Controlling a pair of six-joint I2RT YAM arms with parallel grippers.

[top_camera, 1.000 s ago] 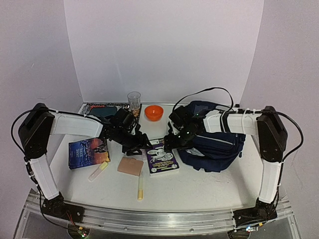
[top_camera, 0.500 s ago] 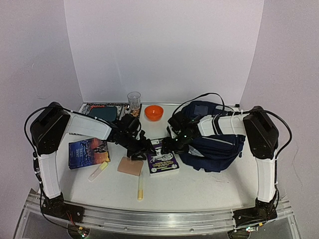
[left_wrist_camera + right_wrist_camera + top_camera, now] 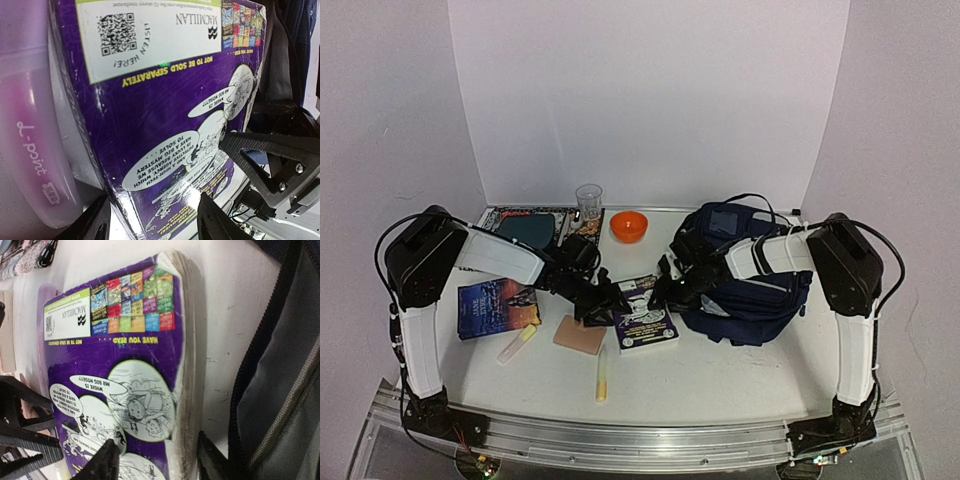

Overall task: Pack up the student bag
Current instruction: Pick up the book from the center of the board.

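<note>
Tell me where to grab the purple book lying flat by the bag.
Probably its thick page edge, from the student bag side with the right gripper: the purple book lies flat, that edge faces a bare strip of table, and a translucent pink case crowds the spine side.

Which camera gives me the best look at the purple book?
Right wrist: the purple book shows most of its back cover plus the page edge beside the student bag. Left wrist crops it to a close-up of cover print. Top view shows it small, partly hidden.
</note>
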